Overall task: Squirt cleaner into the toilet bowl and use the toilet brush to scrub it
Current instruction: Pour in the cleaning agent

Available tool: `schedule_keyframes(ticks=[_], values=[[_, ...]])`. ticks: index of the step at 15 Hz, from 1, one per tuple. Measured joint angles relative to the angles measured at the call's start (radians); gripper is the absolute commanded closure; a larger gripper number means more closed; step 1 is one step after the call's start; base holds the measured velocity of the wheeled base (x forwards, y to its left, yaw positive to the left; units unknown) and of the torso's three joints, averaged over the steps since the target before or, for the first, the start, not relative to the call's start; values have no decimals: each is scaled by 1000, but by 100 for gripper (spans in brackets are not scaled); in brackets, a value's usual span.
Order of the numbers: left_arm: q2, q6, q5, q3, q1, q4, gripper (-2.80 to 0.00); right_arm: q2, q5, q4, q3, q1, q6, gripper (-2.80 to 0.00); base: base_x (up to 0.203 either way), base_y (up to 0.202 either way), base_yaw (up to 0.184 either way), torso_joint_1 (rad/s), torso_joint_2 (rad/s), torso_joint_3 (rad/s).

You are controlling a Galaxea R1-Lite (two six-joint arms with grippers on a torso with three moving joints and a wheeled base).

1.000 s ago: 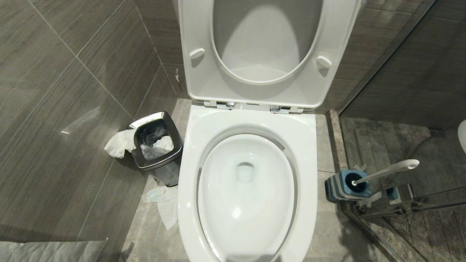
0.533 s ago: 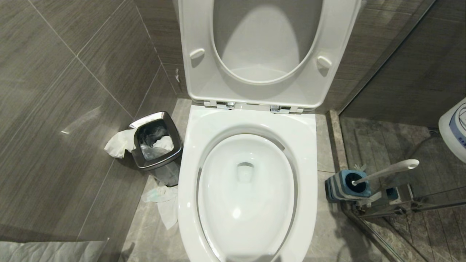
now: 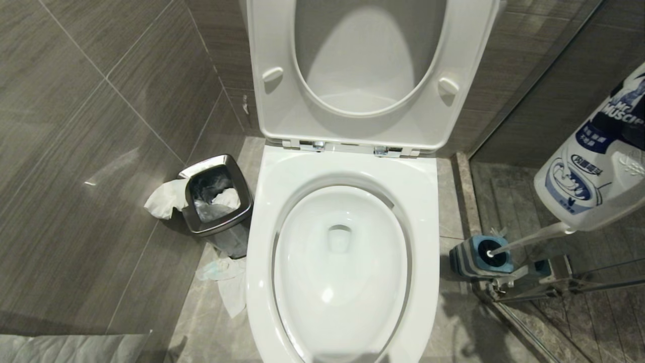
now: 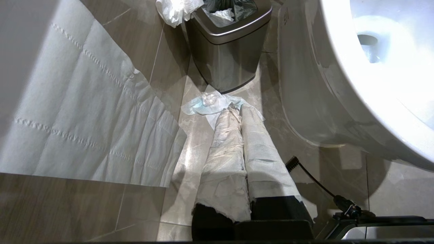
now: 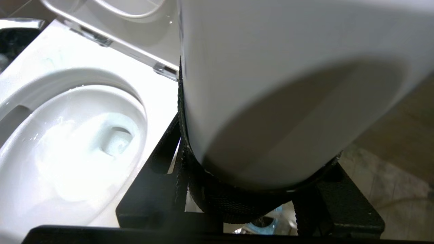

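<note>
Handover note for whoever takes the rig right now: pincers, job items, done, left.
Right pincer: clamped on the white cleaner bottle, up at the right, beside the toilet bowl, not over it.
Left pincer: shut, empty, parked low by the steel waste bin.
Seat and lid are up.
Toilet brush sits in its blue-topped holder on the floor, right of the bowl.
Done: bottle picked up.
Left: squirt cleaner, fetch brush, scrub.

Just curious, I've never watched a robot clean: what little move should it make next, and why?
Probably swing the cleaner bottle, held in the right pincer, leftward over the toilet bowl; it hangs off to the side, above the toilet brush.
</note>
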Motion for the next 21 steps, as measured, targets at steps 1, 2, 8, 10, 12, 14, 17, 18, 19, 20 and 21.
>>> schedule_keyframes(ticks=[1, 2, 8, 10, 12, 14, 17, 18, 19, 20, 21], values=[[0, 0, 0, 0, 0, 0, 0, 24, -21, -17, -5, 30, -22, 0, 0, 0, 0, 0, 0, 0], [0, 0, 1, 0, 0, 0, 0, 46, -46, -31, -10, 56, -36, 0, 0, 0, 0, 0, 0, 0], [0, 1, -1, 0, 1, 0, 0, 151, -201, -55, -33, 198, -99, 0, 0, 0, 0, 0, 0, 0], [0, 1, -1, 0, 0, 0, 0, 183, -255, -57, -62, 244, -99, 0, 0, 0, 0, 0, 0, 0], [0, 1, -1, 0, 0, 0, 0, 212, -301, -57, -80, 297, -99, 0, 0, 0, 0, 0, 0, 0], [0, 1, -1, 0, 0, 0, 0, 238, -347, -57, -96, 341, -99, 0, 0, 0, 0, 0, 0, 0], [0, 3, -2, 0, 0, 0, 0, 272, -414, -57, -123, 404, -105, 0, 0, 0, 0, 0, 0, 0], [0, 3, -2, 0, 0, 0, 0, 282, -441, -57, -130, 426, -107, 0, 0, 0, 0, 0, 0, 0], [0, 2, -2, 0, 0, 0, 0, 290, -463, -55, -133, 444, -108, 0, 0, 0, 0, 0, 0, 0], [0, 2, -2, 0, 0, 0, 0, 296, -472, -54, -134, 455, -117, 0, 0, 0, 0, 0, 0, 0], [0, 2, -2, 0, 0, 0, 0, 299, -475, -54, -134, 461, -136, 0, 0, 0, 0, 0, 0, 0]])
